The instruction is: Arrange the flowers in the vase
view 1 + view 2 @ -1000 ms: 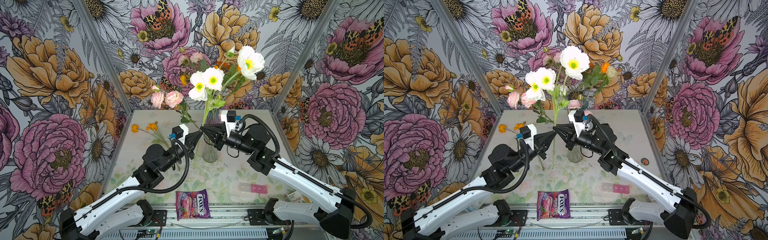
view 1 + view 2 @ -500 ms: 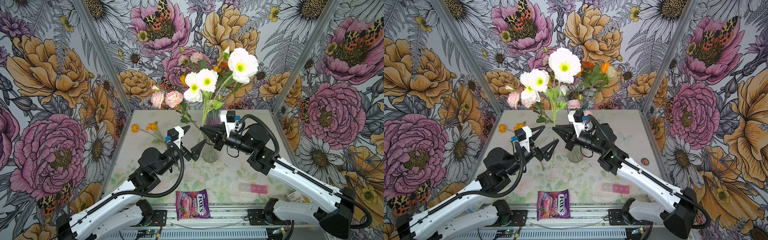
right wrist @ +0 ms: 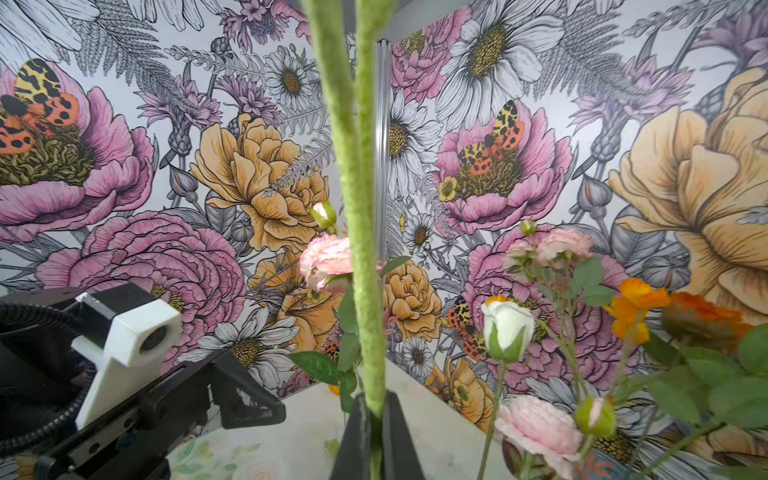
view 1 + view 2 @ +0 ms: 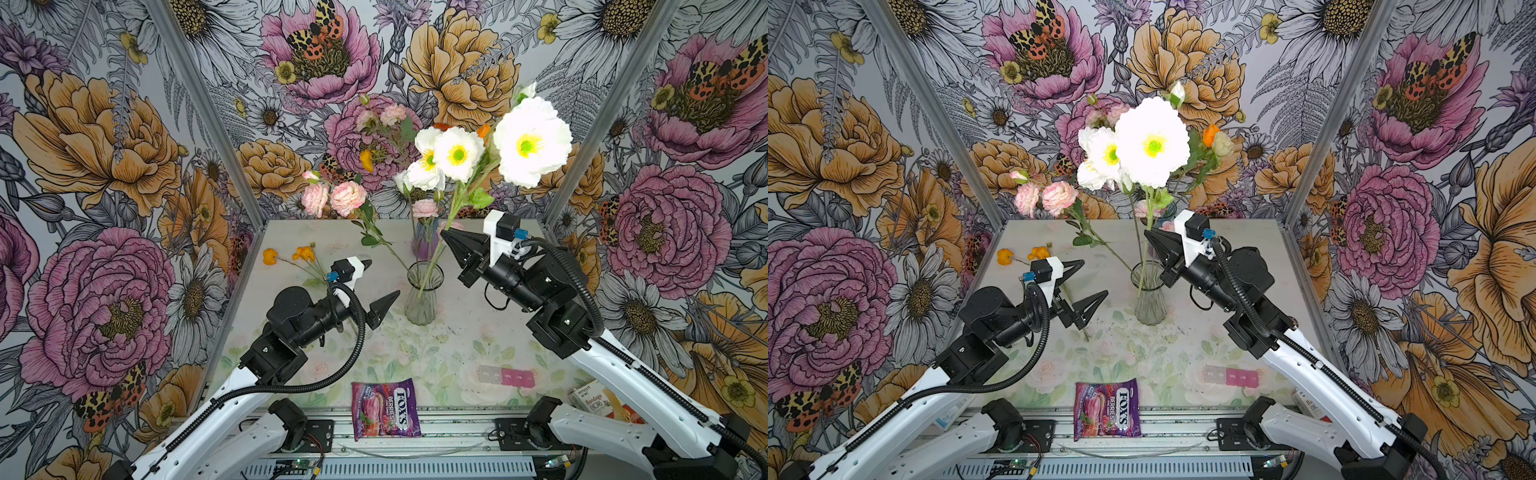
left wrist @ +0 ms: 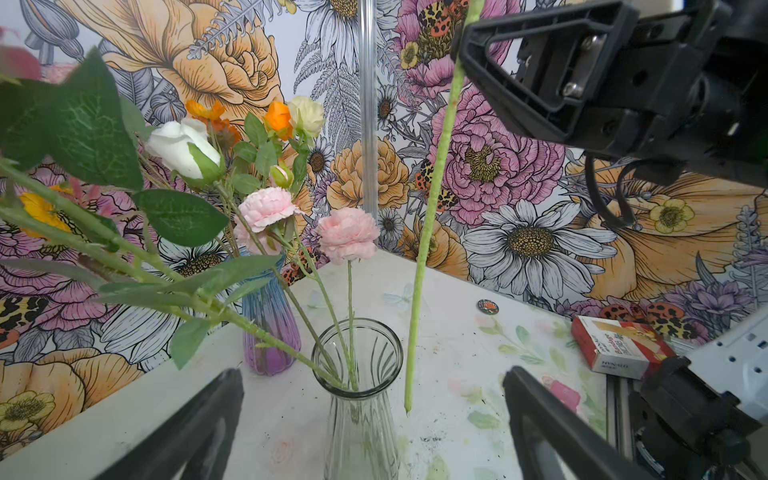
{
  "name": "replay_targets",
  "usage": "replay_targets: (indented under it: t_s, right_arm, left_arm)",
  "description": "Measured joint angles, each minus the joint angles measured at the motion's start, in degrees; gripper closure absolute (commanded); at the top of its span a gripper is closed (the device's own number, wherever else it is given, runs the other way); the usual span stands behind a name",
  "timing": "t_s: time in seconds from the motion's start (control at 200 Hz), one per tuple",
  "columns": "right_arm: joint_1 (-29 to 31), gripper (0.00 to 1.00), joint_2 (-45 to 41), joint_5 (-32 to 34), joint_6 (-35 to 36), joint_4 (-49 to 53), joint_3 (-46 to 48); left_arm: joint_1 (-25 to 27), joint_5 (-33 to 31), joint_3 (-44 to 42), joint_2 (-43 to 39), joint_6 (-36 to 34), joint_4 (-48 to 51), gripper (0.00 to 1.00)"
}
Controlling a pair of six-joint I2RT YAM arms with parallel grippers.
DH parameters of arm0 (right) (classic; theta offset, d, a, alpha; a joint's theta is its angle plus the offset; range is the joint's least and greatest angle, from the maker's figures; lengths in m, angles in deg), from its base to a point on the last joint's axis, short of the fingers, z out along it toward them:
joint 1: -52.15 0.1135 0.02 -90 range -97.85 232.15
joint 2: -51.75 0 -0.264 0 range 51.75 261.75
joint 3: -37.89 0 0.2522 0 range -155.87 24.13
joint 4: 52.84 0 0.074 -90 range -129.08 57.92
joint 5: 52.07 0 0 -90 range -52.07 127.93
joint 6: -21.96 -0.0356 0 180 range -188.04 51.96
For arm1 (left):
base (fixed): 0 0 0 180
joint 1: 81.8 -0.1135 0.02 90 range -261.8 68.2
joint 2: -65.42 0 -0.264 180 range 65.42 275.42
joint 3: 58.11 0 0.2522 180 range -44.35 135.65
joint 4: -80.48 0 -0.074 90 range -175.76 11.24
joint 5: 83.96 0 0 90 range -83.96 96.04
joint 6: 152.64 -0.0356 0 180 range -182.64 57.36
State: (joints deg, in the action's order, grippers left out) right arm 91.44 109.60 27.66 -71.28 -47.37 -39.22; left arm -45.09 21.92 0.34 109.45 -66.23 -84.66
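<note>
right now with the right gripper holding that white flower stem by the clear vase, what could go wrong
The tip of the held stem seems to hang just outside the clear vase rim; releasing would drop it on the table.
Only the right gripper holds it, the left gripper stands open, so the heavy white blooms may swing it.
A sideways nudge could tip the vase.

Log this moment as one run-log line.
step: insert white poppy stem | right gripper: shut on stem, high beside clear vase | left gripper: open, empty | stem tip: beside vase rim
</note>
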Motion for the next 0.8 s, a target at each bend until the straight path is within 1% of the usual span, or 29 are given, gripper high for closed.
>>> replay_targets:
  t_s: [0.155, 0.305, 0.535, 0.796]
  right_arm:
    - [-1.31, 1.0, 0.39, 5.22, 2.95, 0.48, -0.11]
    - [-2.86, 1.0, 2.38, 7.72, 4.26, -0.72, -0.09]
    - [-4.09, 1.0, 6.86, 7.76, 4.31, -2.23, 1.03]
    - [-4.39, 1.0, 8.83, 5.18, 2.69, -7.45, 9.68]
  left_arm:
    - [-1.84, 3.85, 0.0, 2.45, 0.13, 0.0, 0.01]
    - [-2.12, 6.27, 0.0, 4.5, 0.2, 0.26, 0.01]
    - [-2.78, 7.67, 0.0, 4.61, 0.2, 0.42, 0.01]
    - [-2.78, 7.8, 0.0, 5.49, 0.42, 0.42, 0.01]
